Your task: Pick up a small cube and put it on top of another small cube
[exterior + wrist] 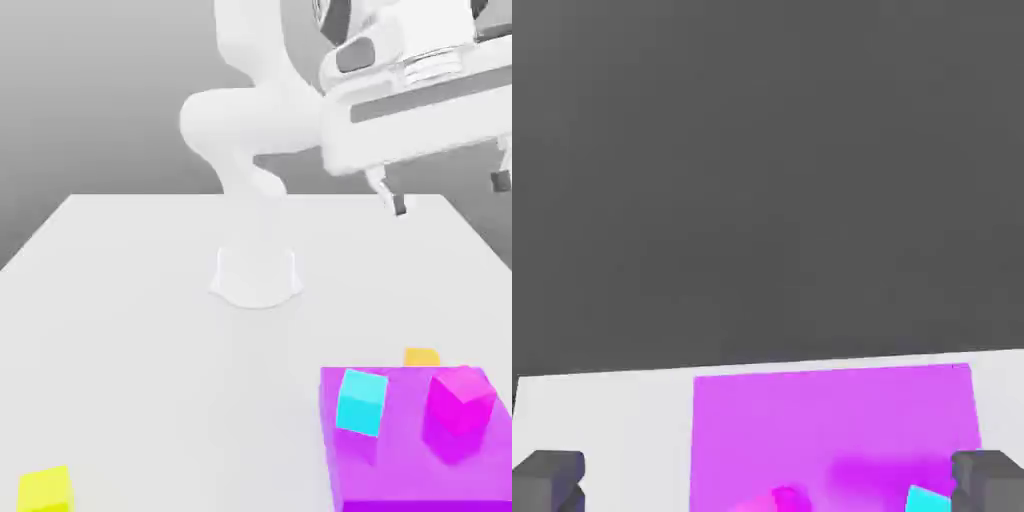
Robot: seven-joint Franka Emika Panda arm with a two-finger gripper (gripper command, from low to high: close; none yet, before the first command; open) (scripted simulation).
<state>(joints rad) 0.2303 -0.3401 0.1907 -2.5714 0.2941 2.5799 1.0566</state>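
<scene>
Gripper [445, 195] hangs high with jaws spread, empty; orange cube [421, 356] sits untouched behind the purple block [400, 480], yellow cube [45, 490] well apart: stacking not yet begun.

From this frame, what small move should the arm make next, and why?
Probably lower the open claw toward the orange cube. The claw hangs high above the table, empty, while that cube sits on the table just behind the purple block carrying the cyan cube and magenta cube. The yellow cube waits far to the exterior view's left.
</scene>
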